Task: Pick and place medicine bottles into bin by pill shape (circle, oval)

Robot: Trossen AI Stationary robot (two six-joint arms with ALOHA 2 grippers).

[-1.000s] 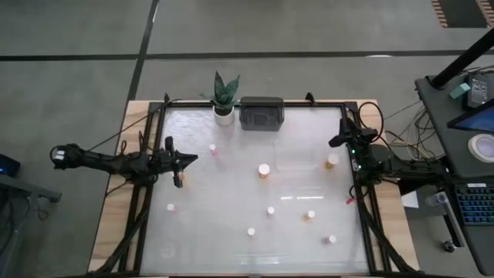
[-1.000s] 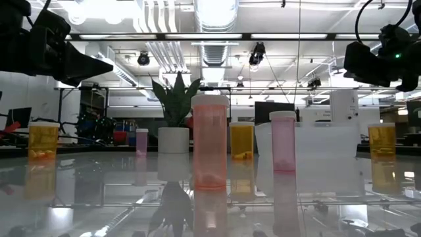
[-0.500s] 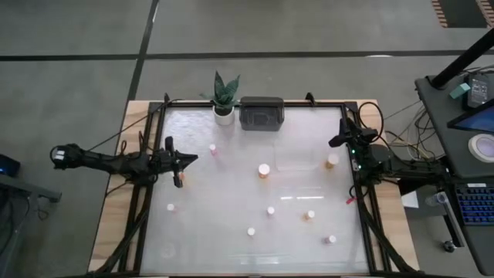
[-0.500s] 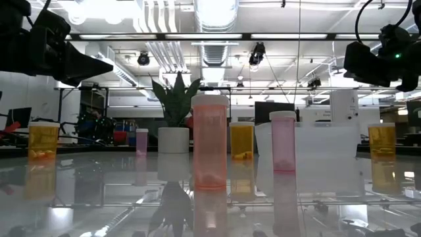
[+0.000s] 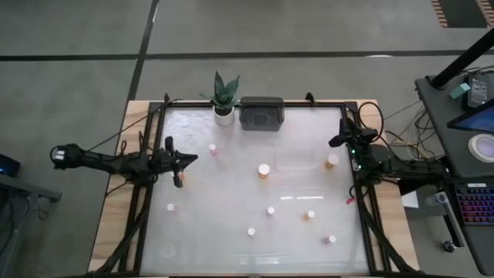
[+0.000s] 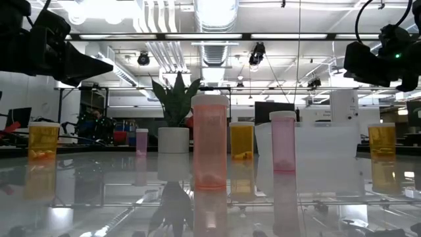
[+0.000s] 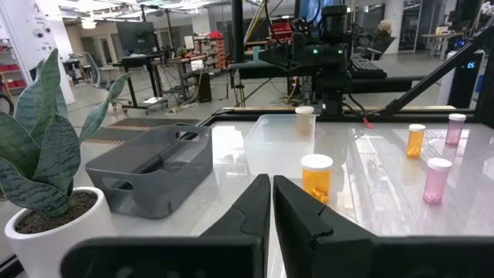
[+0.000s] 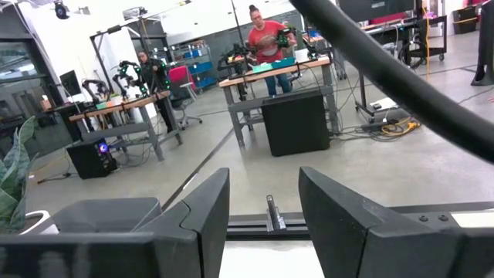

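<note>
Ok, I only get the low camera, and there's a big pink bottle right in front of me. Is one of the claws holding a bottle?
Observer: No. From above, the left gripper is shut and empty, over the left edge of the table.
Operator: And the other claw?
Observer: The right gripper is at the right edge. Its wrist camera shows it open with nothing in it.
Operator: Where's the bin?
Observer: The grey bin sits at the far edge, right beside the plant pot.
</note>
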